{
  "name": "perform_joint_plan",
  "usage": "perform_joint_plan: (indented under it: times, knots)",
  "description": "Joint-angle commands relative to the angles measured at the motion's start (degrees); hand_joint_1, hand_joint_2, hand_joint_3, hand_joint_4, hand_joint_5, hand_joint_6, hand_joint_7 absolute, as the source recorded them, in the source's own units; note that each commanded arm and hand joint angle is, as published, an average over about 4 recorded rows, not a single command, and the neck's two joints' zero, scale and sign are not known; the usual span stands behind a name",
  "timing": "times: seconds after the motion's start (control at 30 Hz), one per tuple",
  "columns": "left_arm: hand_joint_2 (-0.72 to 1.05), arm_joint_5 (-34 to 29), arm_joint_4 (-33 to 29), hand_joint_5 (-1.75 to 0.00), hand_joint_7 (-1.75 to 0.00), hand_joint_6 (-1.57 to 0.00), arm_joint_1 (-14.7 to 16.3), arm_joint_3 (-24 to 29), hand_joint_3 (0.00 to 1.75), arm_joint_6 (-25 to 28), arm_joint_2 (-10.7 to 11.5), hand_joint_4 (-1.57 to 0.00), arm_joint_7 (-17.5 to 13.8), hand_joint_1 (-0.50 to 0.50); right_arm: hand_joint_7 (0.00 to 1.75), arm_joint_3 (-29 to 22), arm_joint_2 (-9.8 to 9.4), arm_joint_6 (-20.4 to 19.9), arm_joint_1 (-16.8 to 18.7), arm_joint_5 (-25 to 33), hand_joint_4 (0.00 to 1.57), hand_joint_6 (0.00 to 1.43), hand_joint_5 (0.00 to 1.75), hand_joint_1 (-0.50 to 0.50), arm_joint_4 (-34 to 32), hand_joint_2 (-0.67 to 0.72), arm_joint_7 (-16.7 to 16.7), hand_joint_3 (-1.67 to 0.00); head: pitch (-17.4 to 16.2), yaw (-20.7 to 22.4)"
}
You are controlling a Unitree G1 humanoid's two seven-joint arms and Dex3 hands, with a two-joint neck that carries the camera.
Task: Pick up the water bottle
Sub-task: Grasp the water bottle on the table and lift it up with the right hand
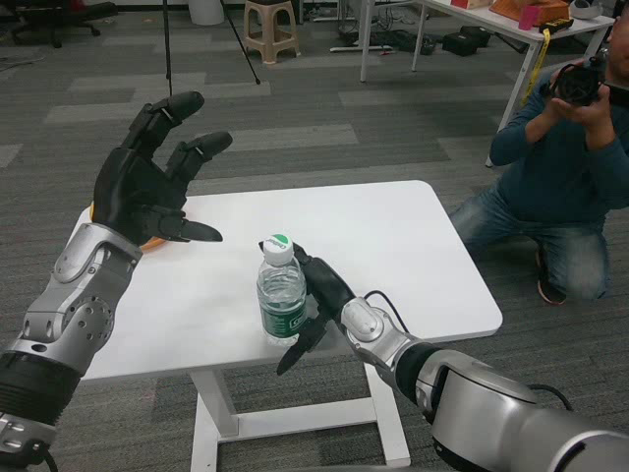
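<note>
The water bottle (pixel 281 300), clear with a green label and a white cap, stands upright near the front edge of the white table (pixel 413 256). My right hand (pixel 316 307) sits close against the bottle's right side, fingers apart; one reaches up toward the neck and another hangs below the base. Nothing wraps around the bottle. My left hand (pixel 155 182) is raised above the table's left end, fingers spread, holding nothing.
An orange object (pixel 149 242) lies on the table under my left hand, mostly hidden. A person (pixel 560 147) kneels on the floor to the right of the table, holding a camera. A stool (pixel 271 29) and another table (pixel 472 20) stand far behind.
</note>
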Motion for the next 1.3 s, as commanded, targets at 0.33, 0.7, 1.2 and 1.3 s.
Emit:
perform_joint_plan:
  times: [0.33, 0.7, 1.2, 1.3]
  knots:
    - [0.07, -0.55, 0.41, -1.13, -0.99, 0.0, -0.43, -0.15, 0.02, 0.13, 0.58, 0.0, 0.07, -0.48, 1.55, 0.83, 0.02, 0.57, -0.29, -0.14, 1.56, 0.87, 1.36, -0.16, 0.75, -0.15, -0.71, -0.32, 0.0, 0.69]
    - [0.07, -0.55, 0.41, -1.13, -1.03, 0.0, -0.43, -0.19, 0.09, 0.15, 0.67, 0.0, 0.07, -0.48, 1.68, 0.83, -0.11, 0.5, -0.2, -0.14, 1.57, 1.12, 1.65, 0.0, 0.75, -0.29, -1.2, -0.71, 0.01, 0.76]
    - [0.07, -0.55, 0.37, -1.13, -1.05, 0.0, -0.19, -0.26, 0.04, 0.13, 0.67, 0.0, 0.07, -0.48, 1.54, 0.37, -0.33, 0.26, 0.48, -0.23, 1.57, 0.94, 1.16, 0.42, 0.21, -0.07, -1.2, -0.83, -0.08, 1.13]
    - [0.07, -0.55, 0.37, -1.13, -1.05, 0.0, -0.12, -0.21, 0.04, 0.11, 0.6, 0.0, 0.07, -0.48, 1.5, 0.35, -0.4, 0.15, 0.57, -0.23, 1.57, 0.94, 1.16, 0.42, 0.05, -0.03, -1.2, -0.89, 0.05, 1.23]
